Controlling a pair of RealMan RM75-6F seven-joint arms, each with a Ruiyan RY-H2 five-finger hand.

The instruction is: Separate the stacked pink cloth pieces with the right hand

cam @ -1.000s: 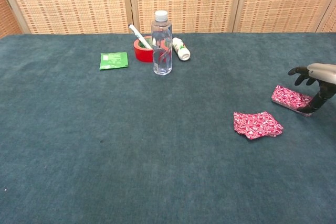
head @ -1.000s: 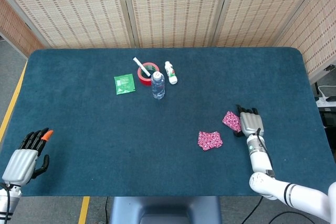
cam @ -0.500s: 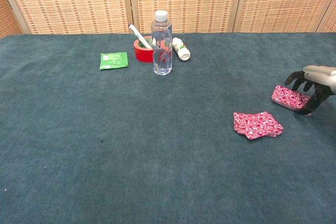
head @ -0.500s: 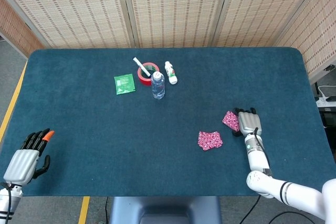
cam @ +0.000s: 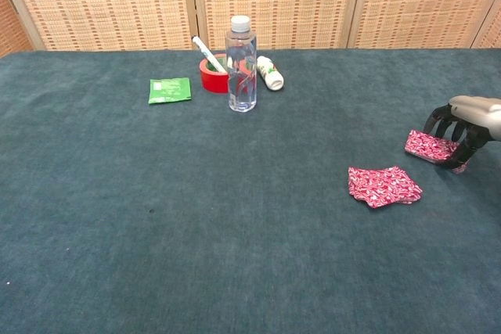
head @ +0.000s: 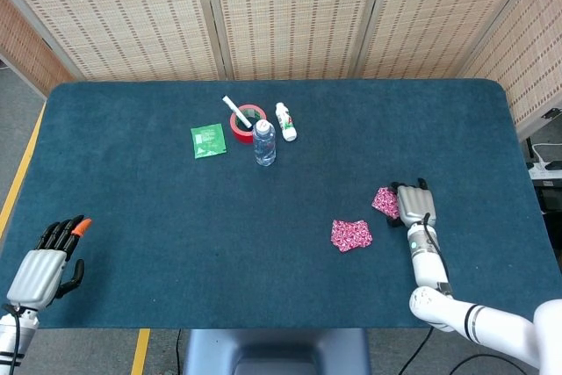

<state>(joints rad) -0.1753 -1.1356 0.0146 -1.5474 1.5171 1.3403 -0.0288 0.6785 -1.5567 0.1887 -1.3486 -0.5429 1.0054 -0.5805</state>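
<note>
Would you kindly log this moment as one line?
right robot hand: fingers on far cloth | near cloth: apart, flat | left robot hand: idle

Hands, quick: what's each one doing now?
Left hand: open, holding nothing.
Right hand: fingers on the pink cloth; a real grip cannot be told.

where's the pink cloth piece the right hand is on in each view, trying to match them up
Head view: the pink cloth piece lies right of centre, at the right hand.
Chest view: the same cloth lies at the far right edge, under the hand's curled fingers.
Shared landmark: the other pink cloth lies flat on the table, apart, lower left of it in both views.
</note>
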